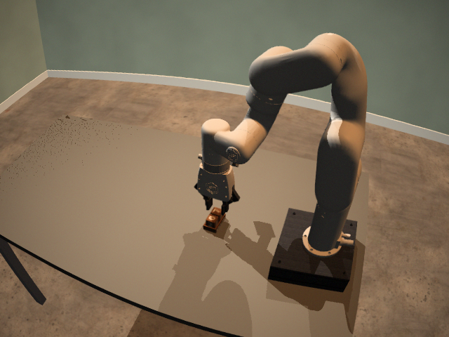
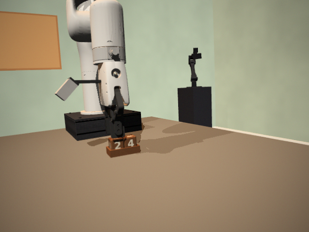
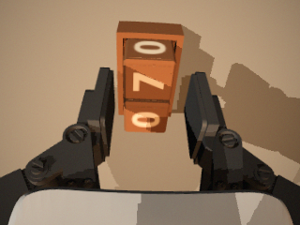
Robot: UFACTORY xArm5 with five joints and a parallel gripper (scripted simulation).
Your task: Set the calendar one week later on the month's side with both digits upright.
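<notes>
A small orange-brown calendar tray (image 1: 209,228) (image 2: 123,151) (image 3: 150,27) lies flat on the table with two cubes side by side in it. In the exterior view the left cube (image 2: 117,144) shows an upright 2 and the right cube (image 2: 130,143) an upright 4. My gripper (image 1: 216,206) (image 2: 116,134) (image 3: 151,88) points straight down over the left cube. Its fingers straddle that cube with a gap on each side, so it is open. In the wrist view the near cube (image 3: 147,82) shows a 0 on top and the far cube (image 3: 150,47) a 7.
The arm's black base block (image 1: 311,261) (image 2: 82,124) stands just behind the tray. A black pedestal (image 2: 194,106) with a small dark arm stands off the table at the back right. The table's curved front edge (image 1: 90,286) is far from the tray.
</notes>
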